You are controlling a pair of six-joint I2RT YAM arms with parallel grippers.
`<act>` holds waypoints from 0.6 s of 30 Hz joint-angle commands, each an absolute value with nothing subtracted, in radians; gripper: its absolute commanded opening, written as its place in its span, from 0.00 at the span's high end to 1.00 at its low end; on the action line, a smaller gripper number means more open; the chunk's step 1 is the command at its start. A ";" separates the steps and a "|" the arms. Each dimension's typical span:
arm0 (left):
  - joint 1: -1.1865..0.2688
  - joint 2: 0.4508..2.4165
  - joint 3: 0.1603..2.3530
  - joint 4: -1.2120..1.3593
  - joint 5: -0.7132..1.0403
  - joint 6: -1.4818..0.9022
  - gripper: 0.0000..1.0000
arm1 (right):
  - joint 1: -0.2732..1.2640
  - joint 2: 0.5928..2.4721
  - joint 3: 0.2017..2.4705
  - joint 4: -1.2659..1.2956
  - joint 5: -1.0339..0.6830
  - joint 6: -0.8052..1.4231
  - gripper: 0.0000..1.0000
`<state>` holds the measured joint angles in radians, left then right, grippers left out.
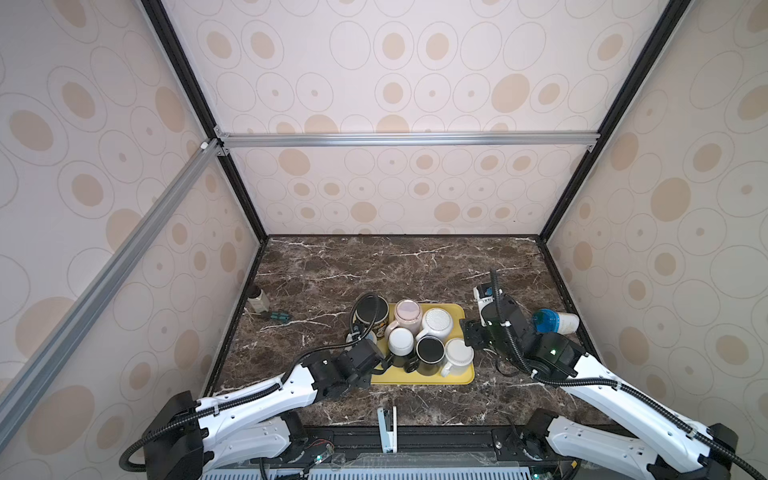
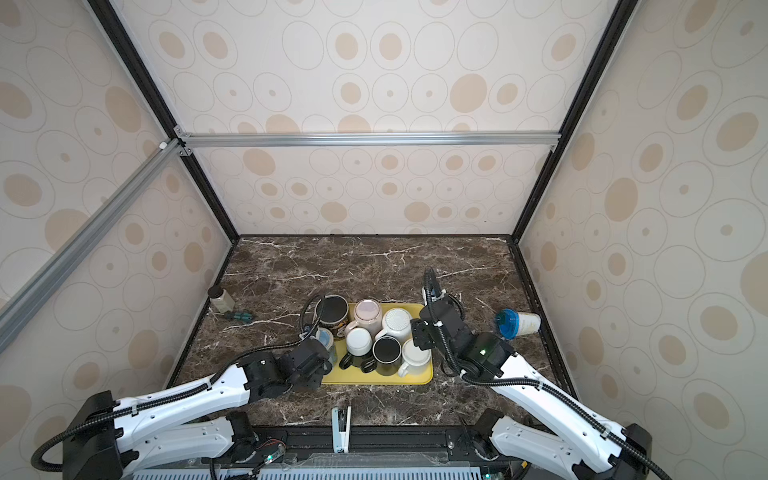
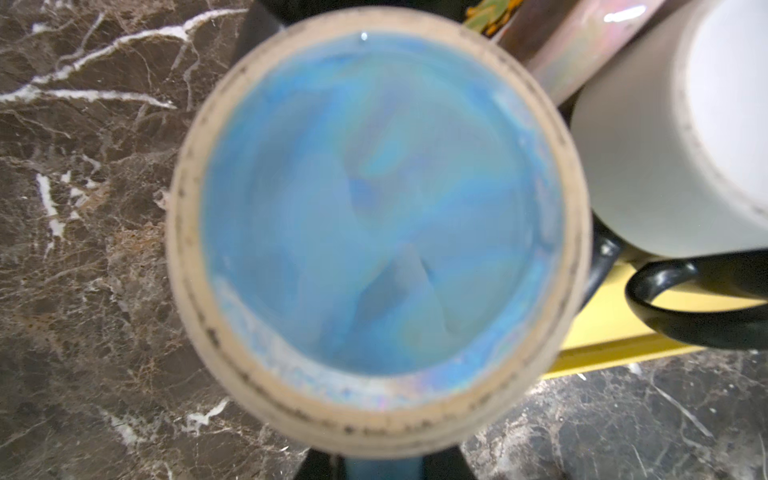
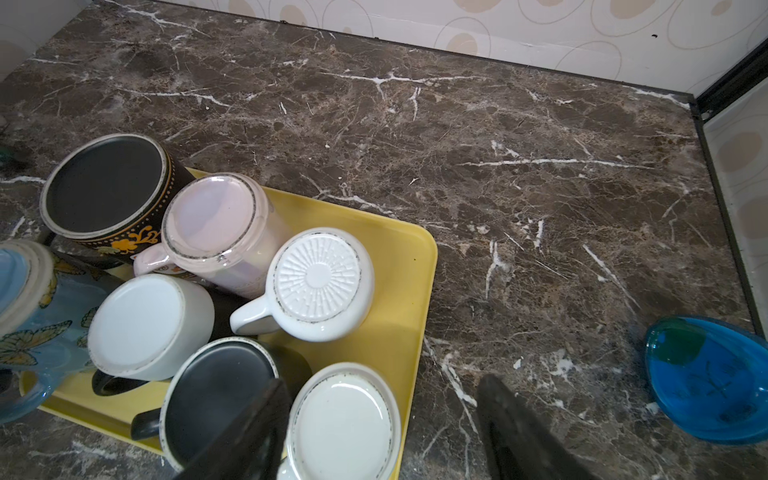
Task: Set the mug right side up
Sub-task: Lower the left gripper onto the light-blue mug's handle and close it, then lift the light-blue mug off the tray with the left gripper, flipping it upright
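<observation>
Brown marble tabletop point(image 1: 374, 266) between patterned walls, and a yellow tray point(image 1: 419, 380) of upturned mugs at its middle. In a top view I see my left claw point(image 2: 328, 353) at the tray's left edge, right against the blue butterfly mug point(image 2: 323, 337). The mug stands base-up and the wrist half hides it. My right claw point(image 1: 471, 332) hovers just off the tray's right edge.

Left wrist camera: the mug's iridescent base, ringed in bare clay, fills the picture, blurred. At the frame edge dark jaw tips sit close on either side of a blue strip of the mug, so I read that claw as clamped on it.

Right wrist camera: only here do the painted butterflies and the blue handle show. The mug tilts slightly at the tray's corner. The right claw's jaws stand wide apart, nothing between them, above a white mug point(image 4: 345, 419) and bare marble.
</observation>
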<state>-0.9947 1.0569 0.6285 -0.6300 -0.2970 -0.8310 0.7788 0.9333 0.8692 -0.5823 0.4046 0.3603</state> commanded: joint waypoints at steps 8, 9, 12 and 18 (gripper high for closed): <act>-1.127 0.948 0.812 -0.801 -0.409 -0.851 1.00 | 0.826 0.973 0.921 -0.601 0.406 0.377 0.27; -1.136 0.936 0.834 -0.821 -0.420 -0.851 1.00 | 0.828 0.979 0.928 -0.600 0.401 0.377 0.28; -1.155 0.890 0.881 -0.837 -0.438 -0.842 1.00 | 0.833 0.989 0.939 -0.587 0.391 0.375 0.27; -1.161 0.851 0.965 -0.821 -0.450 -0.817 1.00 | 0.833 0.997 0.963 -0.589 0.403 0.378 0.28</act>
<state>-1.1488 0.8665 0.8711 -0.8486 -0.3664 -0.8326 0.8253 0.9970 0.9268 -0.5838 0.3958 0.3630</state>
